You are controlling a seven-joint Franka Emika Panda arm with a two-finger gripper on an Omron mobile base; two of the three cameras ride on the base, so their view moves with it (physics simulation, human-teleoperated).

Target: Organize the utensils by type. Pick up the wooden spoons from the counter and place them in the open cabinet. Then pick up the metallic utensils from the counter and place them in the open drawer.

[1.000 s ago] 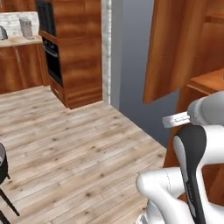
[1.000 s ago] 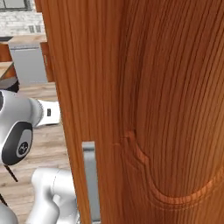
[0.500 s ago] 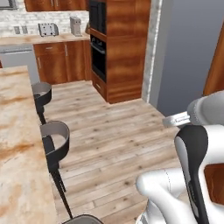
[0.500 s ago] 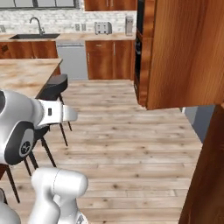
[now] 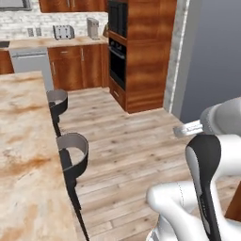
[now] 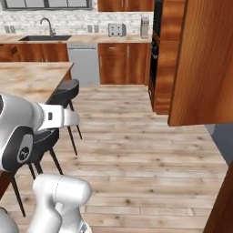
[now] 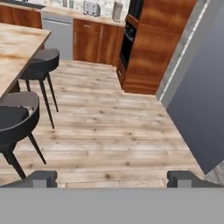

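My gripper point(image 7: 116, 179) is open, its two dark fingertips point(image 7: 43, 178) wide apart with only floor showing between them. It hangs above the wooden floor point(image 7: 109, 127). A beige counter point(image 5: 23, 155) with rusty orange marbling runs along the left; the part in view carries no utensils. A reddish-brown slab door point(image 6: 205, 63) at the right edge looks like the open cabinet's door, and its shelves are hidden. The wooden spoons, the metallic utensils and the open drawer are out of view.
Two dark stools point(image 5: 73, 155) point(image 5: 57, 101) stand along the counter's edge. A wood tower with a black wall oven point(image 5: 117, 47) and a grey wall point(image 5: 212, 56) rise behind. The far counter holds a sink point(image 6: 45, 36) and a toaster point(image 6: 117, 30).
The whole picture has swung with the base. The cabinet door that filled the right base view has slid off to the right, and the counter and stools have come into view. The gripper stays open.
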